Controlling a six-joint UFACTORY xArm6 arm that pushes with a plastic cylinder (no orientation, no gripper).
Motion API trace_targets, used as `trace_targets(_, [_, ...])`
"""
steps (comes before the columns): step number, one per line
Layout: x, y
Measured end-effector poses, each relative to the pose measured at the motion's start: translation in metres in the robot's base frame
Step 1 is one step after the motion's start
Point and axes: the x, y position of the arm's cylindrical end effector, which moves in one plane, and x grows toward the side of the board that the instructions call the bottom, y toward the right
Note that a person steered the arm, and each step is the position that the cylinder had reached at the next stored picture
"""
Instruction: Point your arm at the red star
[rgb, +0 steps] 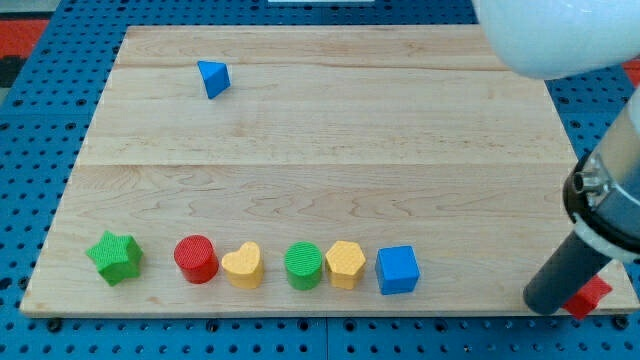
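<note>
A red block (590, 296), partly hidden behind my rod, lies on the wooden board near its bottom right corner; its shape is hard to make out, though it looks star-like. My tip (545, 300) rests at the board's bottom right corner, right next to the red block on its left side. I cannot tell if they touch.
The wooden board (320, 140) carries a row near the view's bottom: green star (114, 257), red cylinder (196, 259), yellow heart (243, 266), green cylinder (303, 265), yellow hexagon (345, 264), blue cube (397, 270). A blue triangle (212, 78) sits at top left.
</note>
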Motion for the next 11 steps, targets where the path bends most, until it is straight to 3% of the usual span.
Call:
trace_targets(1, [-0.042, -0.022])
trace_targets(2, [-0.099, 0.025])
trace_targets(3, [-0.094, 0.125])
trace_targets(4, [-0.084, 0.140])
trace_targets(5, [-0.015, 0.139])
trace_targets(6, [0.005, 0.133])
trace_targets(11, [0.006, 0.101])
